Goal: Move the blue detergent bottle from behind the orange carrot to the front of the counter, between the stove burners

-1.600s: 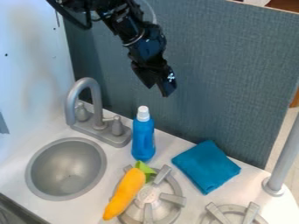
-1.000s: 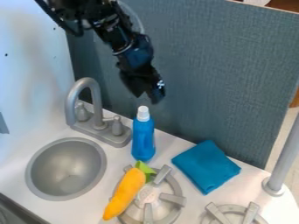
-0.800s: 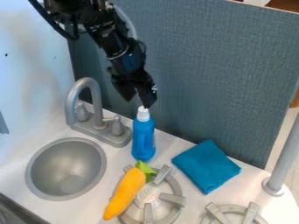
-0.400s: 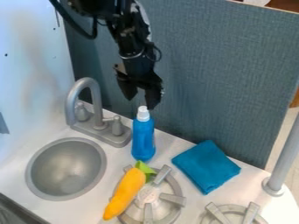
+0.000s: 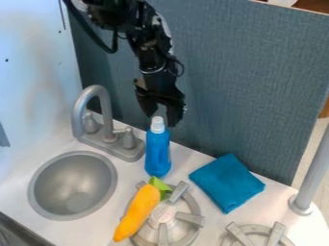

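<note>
Black two-finger gripper (image 5: 162, 120) hangs, fingers apart and empty, near the white cap (image 5: 157, 126) of an upright, ungrasped blue plastic bottle (image 5: 157, 154).

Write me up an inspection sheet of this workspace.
Surface: white counter with a round grey sink, a grey faucet and two grey burners.
Main item: blue bottle with a white cap, upright between faucet and folded cloth, nearest the gripper.
Clutter: toy carrot with a green top, lying across one burner; blue folded cloth flat on the counter.
Gripper: hangs by the bottle's cap, fingers parted; contact cannot be told.
Cables: black cable looping beside the arm, above the counter.
Surroundings: blue-grey panel behind, white wall at left, grey post at right.
</note>
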